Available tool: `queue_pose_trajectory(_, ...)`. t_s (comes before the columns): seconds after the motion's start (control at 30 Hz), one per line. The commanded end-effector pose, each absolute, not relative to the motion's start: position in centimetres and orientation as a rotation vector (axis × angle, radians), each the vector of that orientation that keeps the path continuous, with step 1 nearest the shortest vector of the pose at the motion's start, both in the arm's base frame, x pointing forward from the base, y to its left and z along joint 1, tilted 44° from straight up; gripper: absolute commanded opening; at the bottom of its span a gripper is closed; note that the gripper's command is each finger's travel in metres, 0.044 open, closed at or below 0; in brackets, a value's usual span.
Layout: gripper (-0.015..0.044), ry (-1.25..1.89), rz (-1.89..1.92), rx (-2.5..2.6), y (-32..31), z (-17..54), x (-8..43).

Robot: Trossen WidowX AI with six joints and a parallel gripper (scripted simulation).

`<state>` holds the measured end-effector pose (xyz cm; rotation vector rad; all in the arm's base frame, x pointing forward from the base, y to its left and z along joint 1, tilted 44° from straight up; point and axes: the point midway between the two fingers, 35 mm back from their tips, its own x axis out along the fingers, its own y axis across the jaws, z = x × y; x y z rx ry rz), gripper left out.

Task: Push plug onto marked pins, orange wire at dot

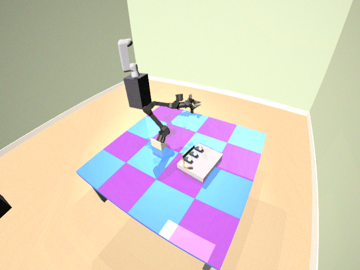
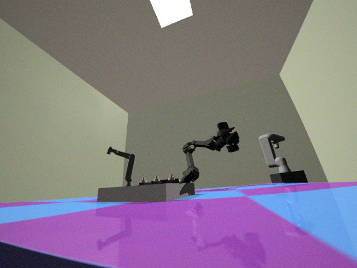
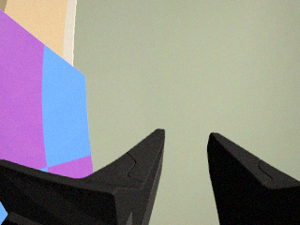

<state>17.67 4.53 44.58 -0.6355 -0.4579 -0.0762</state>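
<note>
The pale holder [image 1: 210,163] [image 2: 132,194] lies on the table [image 1: 157,200]. Three dark servo-like bodies with pale tops stand on it, one of them here [image 1: 189,159]. A dark and green strip [image 1: 189,151] runs along its arm-side edge; single pins, the coloured band and the dot are too small to tell. An orange lead [image 1: 184,164] curves down to a small dark plug [image 1: 190,167] lying on the holder; its holes cannot be made out. My gripper [image 1: 199,104] [image 3: 187,139] is open and empty, held high above the table's far side, away from the plug.
A cream block [image 1: 157,144] stands at my arm's base. A dark pedestal [image 1: 137,91] [image 2: 289,176] with a white arm [image 1: 124,55] [image 2: 266,151] stands beyond the table. A thin dark arm-like thing [image 2: 130,168] rises behind the holder in the exterior view.
</note>
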Motion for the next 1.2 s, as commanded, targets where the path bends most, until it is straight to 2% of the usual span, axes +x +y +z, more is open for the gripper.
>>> queue_pose_trajectory(0.0, 0.0115, -0.436, -0.056, -0.606, 5.1, 43.9, 19.0)
queue_pose_trajectory(0.57, 0.0115, -0.312, -0.002, -0.417, 5.0, 40.3, 24.6)
queue_pose_trajectory(1.17, 0.0115, -0.133, 0.012, -0.127, 1.8, 35.0, 29.9)
